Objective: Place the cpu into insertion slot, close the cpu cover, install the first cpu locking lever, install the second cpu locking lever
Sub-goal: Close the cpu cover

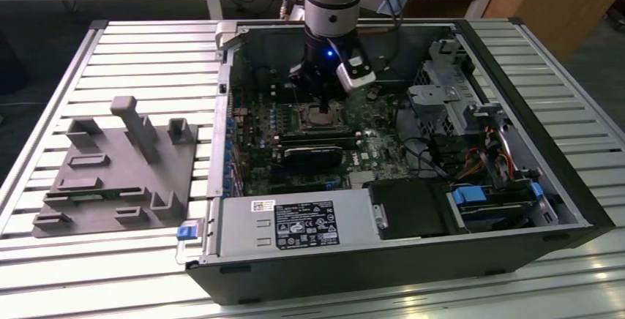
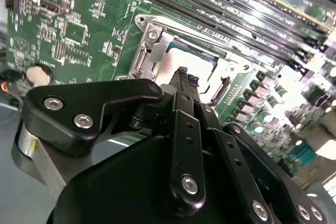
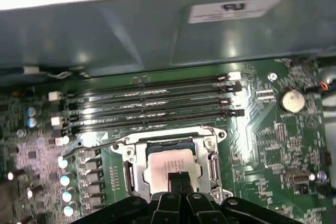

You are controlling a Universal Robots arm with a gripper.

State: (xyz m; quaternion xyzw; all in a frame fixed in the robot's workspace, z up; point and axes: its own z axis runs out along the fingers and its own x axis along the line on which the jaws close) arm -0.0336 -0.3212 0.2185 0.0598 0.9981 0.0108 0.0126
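In the exterior view my gripper (image 1: 323, 104) hangs inside the open computer case, just above the insertion slot (image 1: 320, 119) on the green motherboard. The first wrist view shows the pale grey cpu (image 3: 168, 162) lying in the slot. The silvery cpu cover (image 3: 212, 165) lies flat around it. My gripper (image 3: 180, 178) is shut, its dark tips together over the cpu's edge, holding nothing. A thin wire lever (image 3: 94, 146) runs out from the socket's corner. The second wrist view shows the cover (image 2: 148, 45), the cpu (image 2: 169, 67) and my gripper (image 2: 182, 73).
Several long memory slots (image 3: 152, 106) lie beside the socket, with the case wall (image 3: 157, 30) behind them. A coin battery (image 3: 292, 99) sits on the board. A black card (image 1: 312, 151), the power supply (image 1: 293, 224) and a drive cage (image 1: 440, 92) surround the socket. A grey fixture (image 1: 117, 165) stands outside.
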